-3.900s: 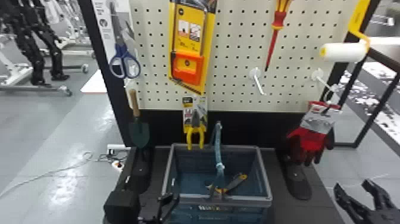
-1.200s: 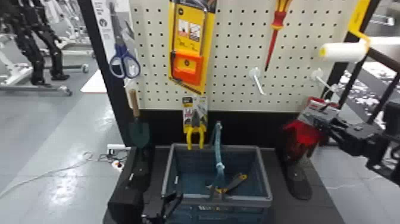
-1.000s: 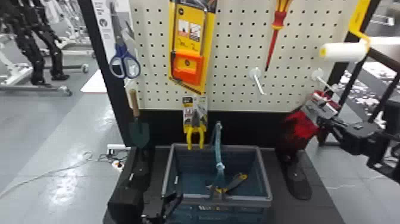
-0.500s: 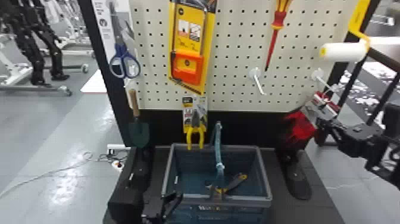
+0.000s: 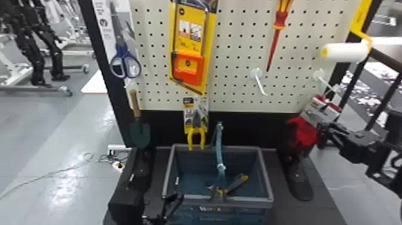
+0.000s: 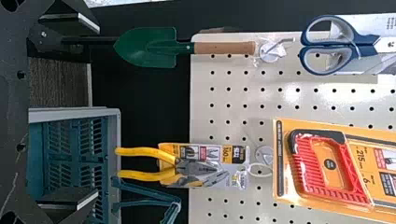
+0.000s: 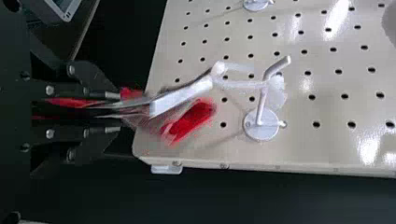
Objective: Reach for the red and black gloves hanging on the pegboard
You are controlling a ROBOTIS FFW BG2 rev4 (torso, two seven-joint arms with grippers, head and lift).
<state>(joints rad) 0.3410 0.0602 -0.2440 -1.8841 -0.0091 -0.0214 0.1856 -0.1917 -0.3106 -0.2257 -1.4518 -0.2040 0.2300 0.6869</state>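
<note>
Right pincer (image 5: 322,134) partly hides the blurred gloves (image 5: 302,131) it clamps.

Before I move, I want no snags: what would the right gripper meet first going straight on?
Past the gloves between its jaws, the right gripper would probably meet the white hook on the pegboard; depth is unclear.

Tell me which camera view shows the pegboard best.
The head view, since it takes in the pegboard from side to side. The left wrist view shows a closer part with scissors and pliers; the right wrist view, a lower corner near a white hook.
</note>
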